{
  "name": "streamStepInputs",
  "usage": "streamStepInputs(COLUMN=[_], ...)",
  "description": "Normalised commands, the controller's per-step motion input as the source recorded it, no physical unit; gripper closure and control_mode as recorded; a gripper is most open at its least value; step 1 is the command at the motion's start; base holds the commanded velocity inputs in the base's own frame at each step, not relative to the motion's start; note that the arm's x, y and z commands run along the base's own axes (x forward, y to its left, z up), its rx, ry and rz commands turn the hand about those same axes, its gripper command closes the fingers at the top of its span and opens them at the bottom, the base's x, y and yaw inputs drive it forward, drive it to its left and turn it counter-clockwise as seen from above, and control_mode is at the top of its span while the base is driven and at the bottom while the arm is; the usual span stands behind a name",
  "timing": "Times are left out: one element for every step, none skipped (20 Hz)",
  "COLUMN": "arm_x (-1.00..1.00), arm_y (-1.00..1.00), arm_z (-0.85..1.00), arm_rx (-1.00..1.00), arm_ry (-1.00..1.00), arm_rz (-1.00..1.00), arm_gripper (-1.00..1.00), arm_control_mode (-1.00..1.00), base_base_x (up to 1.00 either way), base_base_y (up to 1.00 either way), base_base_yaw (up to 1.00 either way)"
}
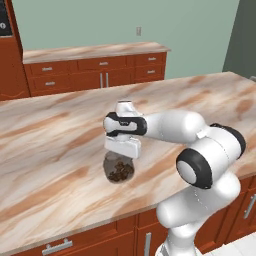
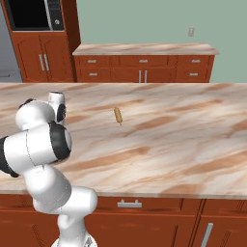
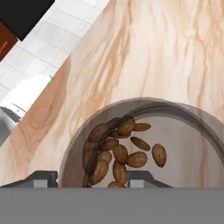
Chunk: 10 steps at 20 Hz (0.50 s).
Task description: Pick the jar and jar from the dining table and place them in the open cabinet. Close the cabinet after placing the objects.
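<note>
A rounded glass jar holding brown nuts stands on the marble dining table near its front edge. My gripper reaches straight down onto the jar's top. In the hand view the jar is seen from above on the table, and my gripper straddles its left wall: one fingertip is outside the glass, the other is over the nuts. Contact with the glass is hidden. The right base view shows the table beyond my arm. The open cabinet is out of view.
A small tan stick-like item lies mid-table. Behind the table runs a counter with red-brown drawers. A tall unit with a microwave stands at the far left. White floor tiles show past the table edge.
</note>
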Motion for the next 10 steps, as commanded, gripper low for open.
streamStepInputs(arm_x=[-0.04, 0.00, 0.00, 0.00, 0.00, 0.00, 0.00, 0.00, 0.00, 0.00], arm_y=[0.34, 0.48, 0.61, 0.49, 0.44, 0.41, 0.31, 0.24, 0.19, 0.13], arm_z=[-0.09, -0.06, -0.10, -0.13, -0.12, -0.12, -0.14, -0.15, -0.14, -0.10], arm_rx=[-0.07, -0.11, -0.13, -0.07, -0.05, -0.03, -0.01, 0.00, 0.00, 0.00], arm_ry=[0.00, 0.00, 0.00, 0.01, 0.00, 0.00, 0.00, 0.00, 0.00, 0.00], arm_rz=[0.07, 0.11, 0.11, 0.10, 0.09, 0.08, 0.08, 0.08, 0.08, 0.07], arm_gripper=[1.00, 1.00, 1.00, 1.00, 1.00, 1.00, 1.00, 1.00, 1.00, 1.00], arm_control_mode=[-1.00, -1.00, -1.00, -1.00, -1.00, -1.00, -1.00, -1.00, -1.00, -1.00], base_base_x=[0.00, 0.00, 0.00, 0.00, 0.00, 0.00, 0.00, 0.00, 0.00, 0.00], base_base_y=[0.00, 0.00, 0.00, 0.00, 0.00, 0.00, 0.00, 0.00, 0.00, 0.00], base_base_yaw=[0.00, 0.00, 0.00, 0.00, 0.00, 0.00, 0.00, 0.00, 0.00, 0.00])
